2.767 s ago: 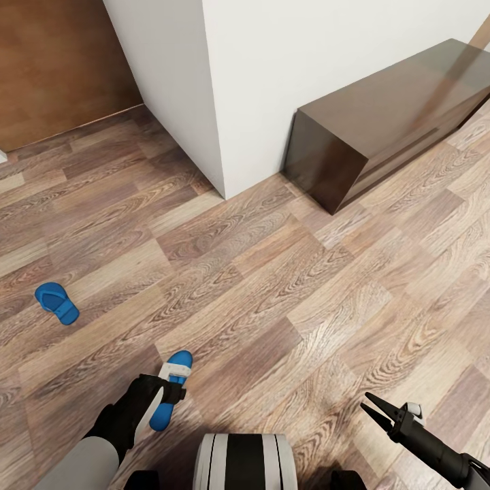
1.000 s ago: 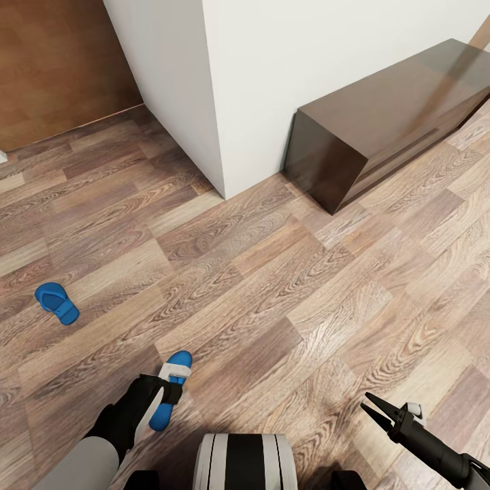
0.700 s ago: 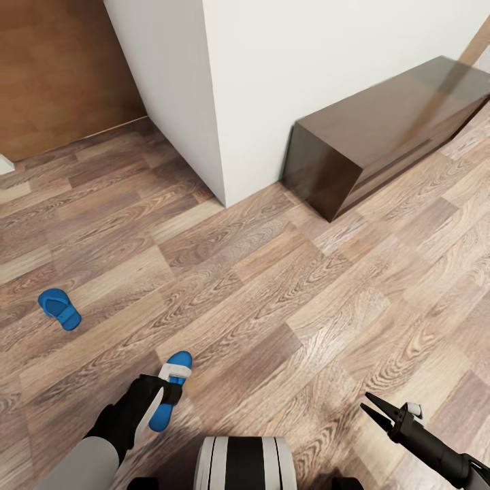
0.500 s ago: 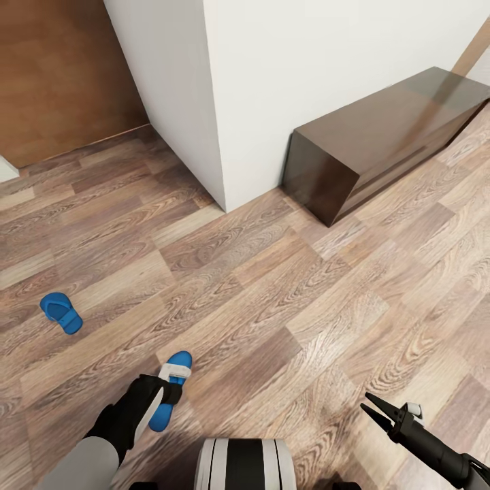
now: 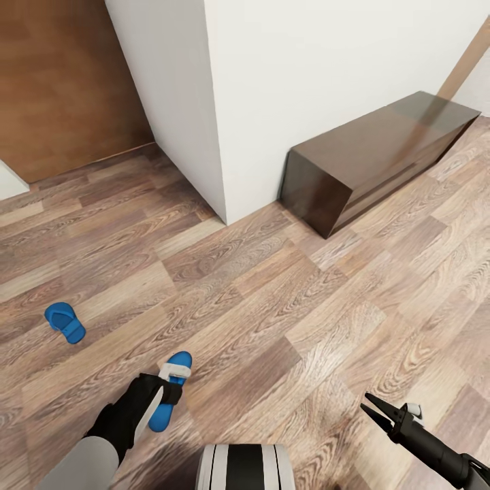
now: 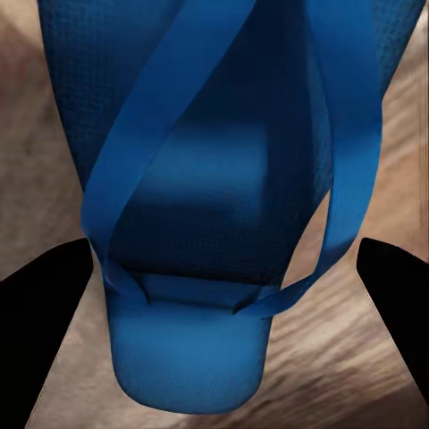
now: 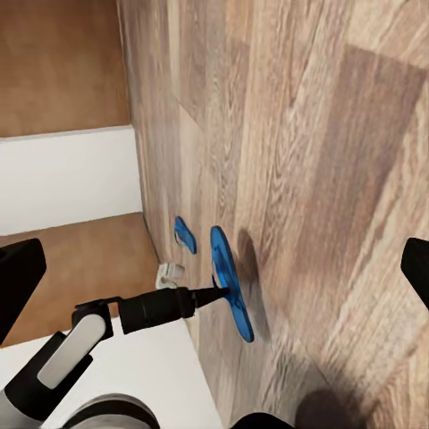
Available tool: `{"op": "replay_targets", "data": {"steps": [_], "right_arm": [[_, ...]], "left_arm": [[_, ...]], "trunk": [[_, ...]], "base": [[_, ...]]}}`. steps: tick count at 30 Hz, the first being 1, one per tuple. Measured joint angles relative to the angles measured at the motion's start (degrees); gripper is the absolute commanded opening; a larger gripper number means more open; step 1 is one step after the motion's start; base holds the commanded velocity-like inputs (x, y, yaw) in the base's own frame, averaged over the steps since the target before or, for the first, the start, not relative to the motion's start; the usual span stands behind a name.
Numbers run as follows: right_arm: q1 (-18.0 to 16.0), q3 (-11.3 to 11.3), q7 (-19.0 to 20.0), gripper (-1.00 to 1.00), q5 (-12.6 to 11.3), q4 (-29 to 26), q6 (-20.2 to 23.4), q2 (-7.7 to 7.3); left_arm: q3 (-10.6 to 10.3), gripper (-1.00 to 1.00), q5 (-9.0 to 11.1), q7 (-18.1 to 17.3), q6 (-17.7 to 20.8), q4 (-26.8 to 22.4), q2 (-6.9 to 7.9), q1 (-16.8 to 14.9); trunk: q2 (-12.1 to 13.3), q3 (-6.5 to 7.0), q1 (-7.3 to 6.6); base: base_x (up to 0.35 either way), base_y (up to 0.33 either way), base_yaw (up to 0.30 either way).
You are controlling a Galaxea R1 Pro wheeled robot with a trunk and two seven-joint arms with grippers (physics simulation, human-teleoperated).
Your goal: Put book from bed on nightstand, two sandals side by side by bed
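Left gripper was clamped on one blue sandal, held above the wooden floor near the robot; the second sandal lay on the floor well to the left. Right gripper hung with its fingers slightly apart, holding nothing. A long dark bench stood far right against the white wall. From the left wrist, the held sandal sat between dark fingertips. From the right wrist, both sandals showed over the floor.

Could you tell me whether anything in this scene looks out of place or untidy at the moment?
Yes: the two blue sandals are split up. One sandal lies alone on the wooden floor, while the other sandal is in the left tool, above the floor in the right wrist view. The right tool is open and empty.
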Motion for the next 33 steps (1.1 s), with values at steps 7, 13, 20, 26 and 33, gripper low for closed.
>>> {"op": "replay_targets", "data": {"steps": [7,13,20,26,33], "right_arm": [[0.00,0.02,0.00,1.00,0.00,0.00,0.01,0.00],[0.00,0.03,0.00,1.00,-0.06,0.00,-0.02,0.07],[0.00,0.03,0.00,1.00,-0.09,0.00,-0.04,0.09],[0.00,-0.03,0.01,1.00,-0.15,0.00,-0.10,0.09],[0.00,-0.06,0.04,1.00,-0.10,0.00,-0.12,0.14]], "left_arm": [[-0.01,-1.00,-0.01,-0.11,0.35,-0.69,0.04,0.00],[0.00,-1.00,0.04,-0.13,1.30,-0.81,0.03,0.00],[-0.03,-1.00,0.11,-0.13,2.34,-0.92,0.03,0.00],[-0.14,-1.00,0.02,-0.13,2.49,-0.93,0.18,0.00],[-0.31,-1.00,0.09,-0.13,2.57,-1.50,0.42,0.00]], "trunk": [[0.09,1.55,-0.18],[0.17,2.88,-0.33],[0.27,4.43,-0.51],[0.35,5.76,-0.67],[0.44,7.32,-0.85]], "base": [[0.000,0.000,0.000],[0.000,0.000,0.000],[0.000,0.000,0.000],[0.000,0.000,0.000],[0.000,0.000,0.000]]}}
